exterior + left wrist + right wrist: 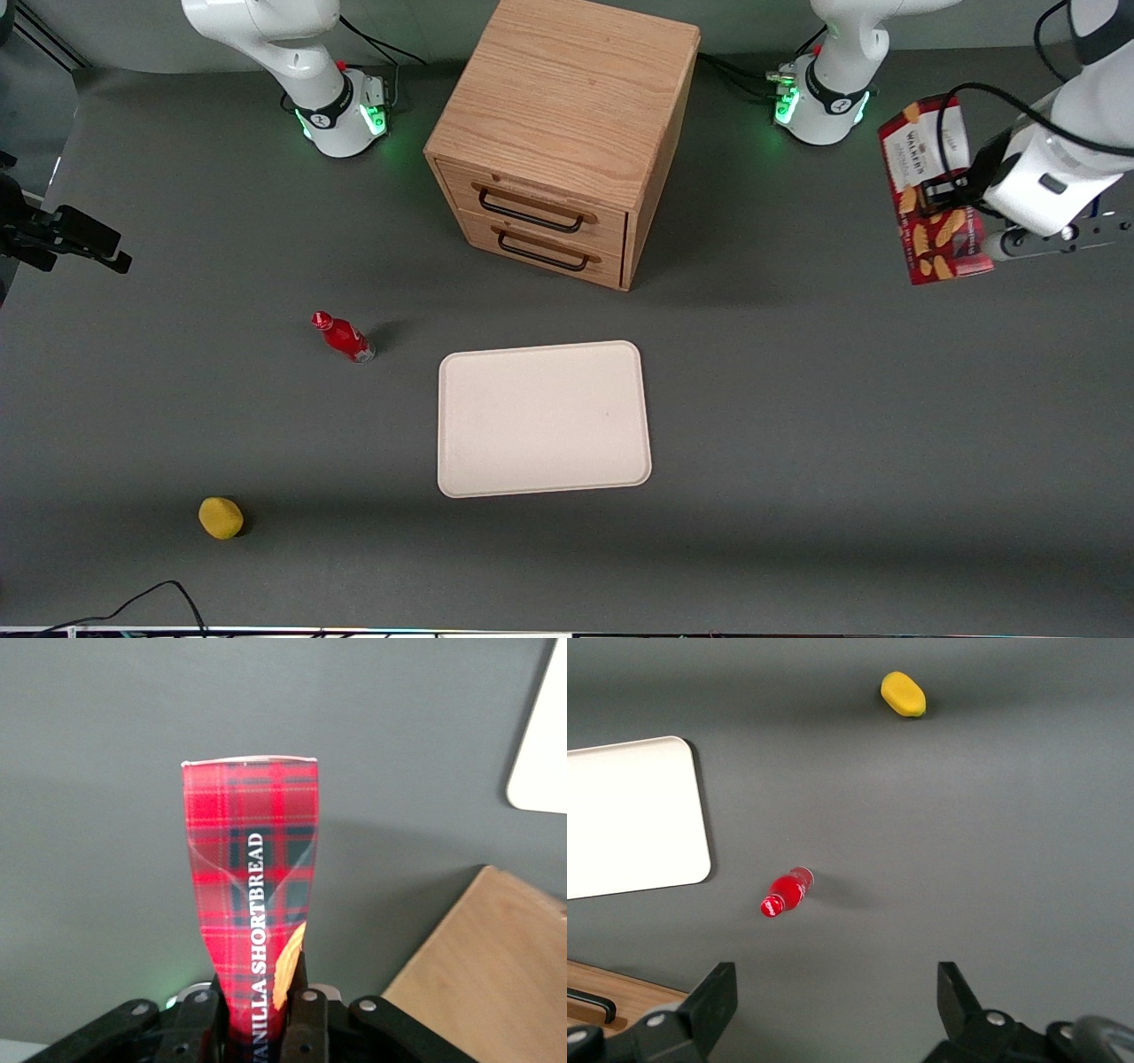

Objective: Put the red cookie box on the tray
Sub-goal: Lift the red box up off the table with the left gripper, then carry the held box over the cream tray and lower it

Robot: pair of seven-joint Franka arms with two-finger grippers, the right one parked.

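The red cookie box (932,190), a slim dark-red tartan carton with a white label and cookie pictures, hangs in the air over the working arm's end of the table. My gripper (941,199) is shut on its middle, and the carton's sides are pinched in between the fingers (306,1014). The wrist view shows the box (252,904) standing out from the jaws, printed "VANILLA SHORTBREAD". The cream tray (542,416) lies flat and bare on the grey table, nearer the front camera than the box. A corner of the tray (542,753) shows in the wrist view.
A wooden two-drawer cabinet (567,133) stands farther from the front camera than the tray. A small red bottle (344,337) lies toward the parked arm's end, and a yellow lemon-like object (221,517) lies nearer the camera than it.
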